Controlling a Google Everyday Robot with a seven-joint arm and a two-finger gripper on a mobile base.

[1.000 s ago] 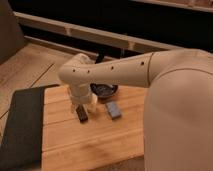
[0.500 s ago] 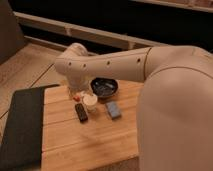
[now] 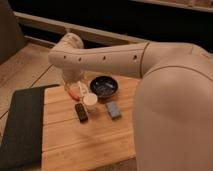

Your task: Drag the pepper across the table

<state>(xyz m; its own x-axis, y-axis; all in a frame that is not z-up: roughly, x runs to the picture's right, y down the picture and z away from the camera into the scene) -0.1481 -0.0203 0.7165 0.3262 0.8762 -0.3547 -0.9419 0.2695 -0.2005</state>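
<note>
Pepper, small, orange-red, sits on the table just left of the dark bowl; long axis unreadable. Gripper hangs directly above it, also left of the bowl, at or near contact. Its opening, and any hold on the pepper, cannot tell. Judged: approach is straight down, no sideways reach.

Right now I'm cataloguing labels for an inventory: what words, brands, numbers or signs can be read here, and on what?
None can be read.
The black item and the blue-grey item on the table: any marks are too blurred to read.
The claw, down beside the pepper and the dark bowl: no lettering shows.
</note>
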